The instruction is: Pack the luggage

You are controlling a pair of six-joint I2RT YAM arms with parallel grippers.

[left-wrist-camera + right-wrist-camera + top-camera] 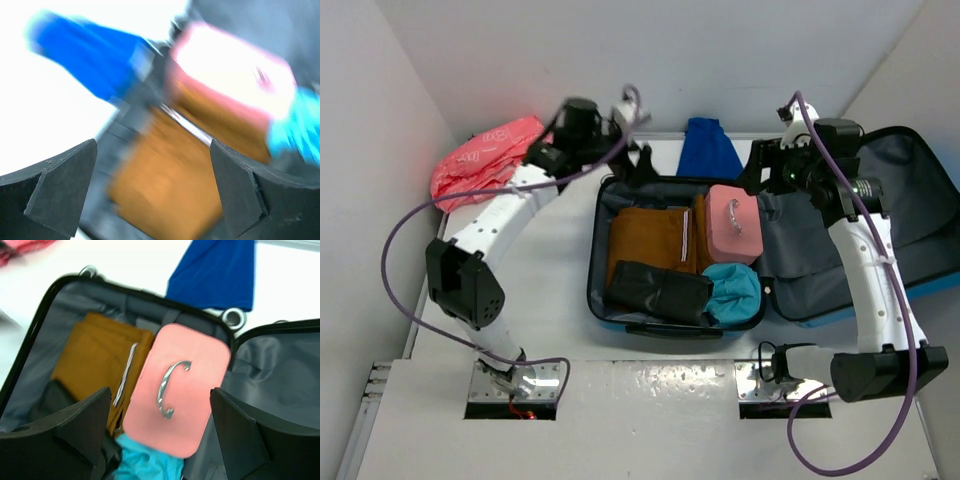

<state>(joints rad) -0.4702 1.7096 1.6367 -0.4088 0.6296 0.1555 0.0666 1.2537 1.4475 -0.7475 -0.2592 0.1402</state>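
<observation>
The left pincer (pixel 642 162) is wide open and holds nothing. It hangs over the far rim of the luggage (pixel 593 262), which lies open below it, its long way running left to right. The right pincer (pixel 761 170) is wide and empty too. A blue cloth (pixel 708 148) lies between them.

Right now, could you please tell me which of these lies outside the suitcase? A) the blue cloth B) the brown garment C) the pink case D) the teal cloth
A: the blue cloth lies on the table beyond the far rim of the suitcase; the pink case, brown garment and teal cloth all sit inside it.
</observation>
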